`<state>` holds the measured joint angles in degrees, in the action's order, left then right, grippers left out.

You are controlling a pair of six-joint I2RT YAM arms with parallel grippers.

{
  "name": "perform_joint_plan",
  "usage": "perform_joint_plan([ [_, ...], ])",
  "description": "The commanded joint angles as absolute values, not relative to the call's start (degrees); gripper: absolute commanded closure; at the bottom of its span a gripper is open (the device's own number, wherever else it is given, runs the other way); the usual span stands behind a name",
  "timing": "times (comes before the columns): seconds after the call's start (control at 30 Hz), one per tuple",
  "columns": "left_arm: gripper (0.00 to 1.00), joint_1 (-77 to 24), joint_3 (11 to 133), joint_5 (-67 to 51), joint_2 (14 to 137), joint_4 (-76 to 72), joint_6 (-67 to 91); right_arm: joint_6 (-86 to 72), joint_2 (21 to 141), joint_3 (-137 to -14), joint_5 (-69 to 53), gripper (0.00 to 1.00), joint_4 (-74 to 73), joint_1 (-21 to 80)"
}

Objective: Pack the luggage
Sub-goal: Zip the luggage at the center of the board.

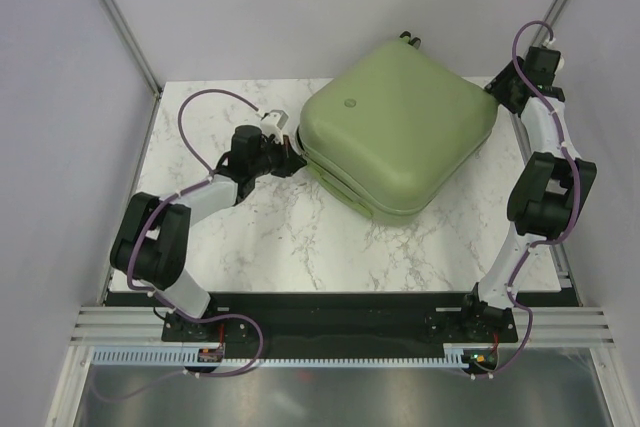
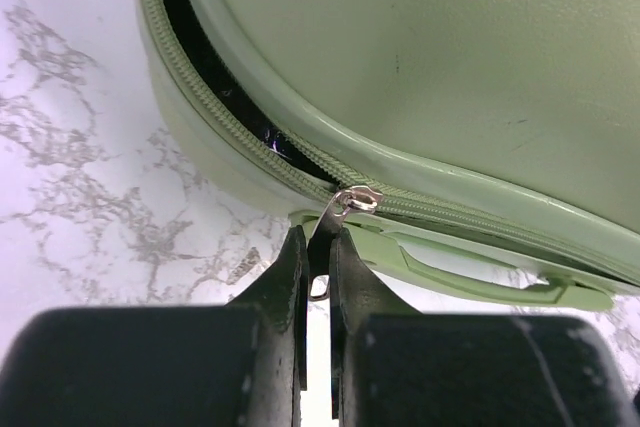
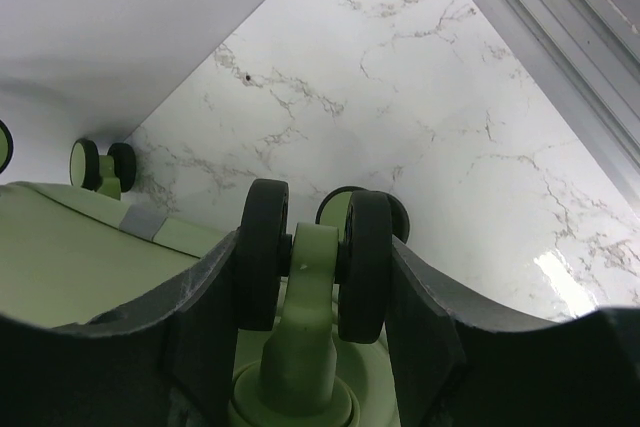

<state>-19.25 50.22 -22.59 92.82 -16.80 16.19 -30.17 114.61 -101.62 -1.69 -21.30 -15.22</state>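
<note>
The sage-green luggage [image 1: 400,127] lies flat on the marble table, lid down, at the back middle. In the left wrist view its shell [image 2: 430,47] fills the top, the zipper [image 2: 200,107] is still parted at the left, showing black lining, and joined to the right of the metal slider [image 2: 357,200]. My left gripper [image 2: 318,252] is shut on the zipper pull, beside the green side handle [image 2: 470,277]. My right gripper [image 3: 312,267] is closed around a black-and-green double wheel [image 3: 310,247] at the suitcase's back right corner [image 1: 497,97].
Marble tabletop [image 1: 300,237] lies in front of the suitcase. Another wheel pair [image 3: 100,165] shows at the back wall. A metal frame rail [image 3: 560,37] runs along the table's right edge. White walls enclose the back and sides.
</note>
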Motion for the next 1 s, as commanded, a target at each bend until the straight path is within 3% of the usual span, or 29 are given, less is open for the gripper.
perform_joint_plan([
  [0.0,0.98,-17.6,50.4,-9.9,88.7,-20.4,12.6,-23.6,112.8,-100.0,-3.4,1.0,-27.2,-15.2],
  [0.37,0.98,-16.3,53.8,-2.4,91.4,-18.5,10.8,-24.4,112.7,-101.7,-5.3,1.0,-26.8,-15.2],
  [0.47,0.98,-16.3,54.1,-4.6,91.1,-18.8,9.9,-23.8,112.4,-102.8,-6.4,0.86,-26.8,-14.9],
  [0.53,0.98,-16.3,53.9,-7.4,91.1,-18.8,9.8,-23.6,111.7,-103.6,-6.0,0.56,-26.9,-14.5],
  [0.6,0.98,-16.3,53.4,-10.2,91.1,-18.8,9.5,-23.9,111.1,-105.2,-5.6,0.4,-27.6,-14.4],
  [0.7,0.98,-16.4,53.0,-13.7,91.1,-18.7,9.2,-24.7,111.3,-109.7,-1.4,0.27,-32.8,-14.2],
  [0.8,0.98,-16.7,52.6,-15.4,91.1,-18.5,9.0,-24.1,110.2,-113.3,9.0,0.23,-39.5,-13.4],
  [0.9,0.98,-16.8,52.2,-16.3,91.1,-18.4,8.9,-22.2,105.8,-113.1,14.9,0.11,-41.0,-12.6],
  [0.97,0.98,-16.7,52.2,-17.0,91.3,-18.1,8.5,-20.5,102.5,-113.6,17.1,0.1,-41.5,-11.8],
])
